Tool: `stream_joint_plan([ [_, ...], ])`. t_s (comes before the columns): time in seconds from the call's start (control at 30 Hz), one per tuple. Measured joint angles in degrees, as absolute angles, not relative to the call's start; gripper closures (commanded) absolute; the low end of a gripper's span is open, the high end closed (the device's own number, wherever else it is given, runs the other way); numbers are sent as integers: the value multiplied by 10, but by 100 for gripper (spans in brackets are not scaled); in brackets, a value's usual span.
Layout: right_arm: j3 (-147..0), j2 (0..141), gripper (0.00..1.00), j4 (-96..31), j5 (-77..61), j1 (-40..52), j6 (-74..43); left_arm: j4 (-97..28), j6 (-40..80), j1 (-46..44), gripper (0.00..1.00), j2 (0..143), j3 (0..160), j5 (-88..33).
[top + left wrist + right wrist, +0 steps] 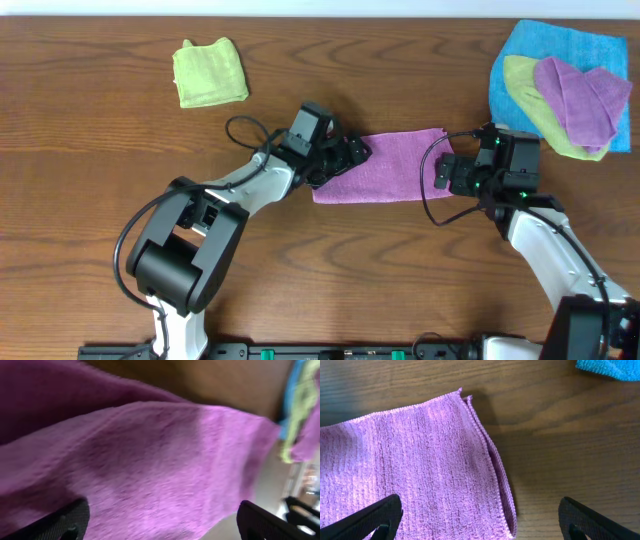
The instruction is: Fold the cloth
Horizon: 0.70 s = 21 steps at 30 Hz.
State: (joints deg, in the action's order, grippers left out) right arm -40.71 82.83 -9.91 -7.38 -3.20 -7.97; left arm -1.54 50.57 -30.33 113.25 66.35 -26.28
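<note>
Mid-table, the cloth [385,165] lies flat as a folded strip, long axis running 9 to 3 o'clock. Left gripper [347,155] sits over the 9 o'clock end, jaws wide apart. In its wrist view, cloth fills the gap and nothing is pinched. Right gripper [447,172] is at the 3 o'clock end, jaws also spread. The doubled cloth edge lies between its fingers [375,520], unclamped.

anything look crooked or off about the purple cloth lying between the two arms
Slightly. The folded cloth lies flat, but in the right wrist view its two layers do not line up: at the far corner the lower layer's edge peeks out beyond the top one.
</note>
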Motion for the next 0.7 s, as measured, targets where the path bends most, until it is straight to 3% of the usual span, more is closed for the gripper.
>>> stream_joint_plan([
  [0.33,-407,828,1,-100,-80,-32,-78,-106,444,-294,5,1126,677,-253],
  [0.7,-409,875,1,-71,-126,-32,-63,-158,400,-213,5,1120,682,-266],
])
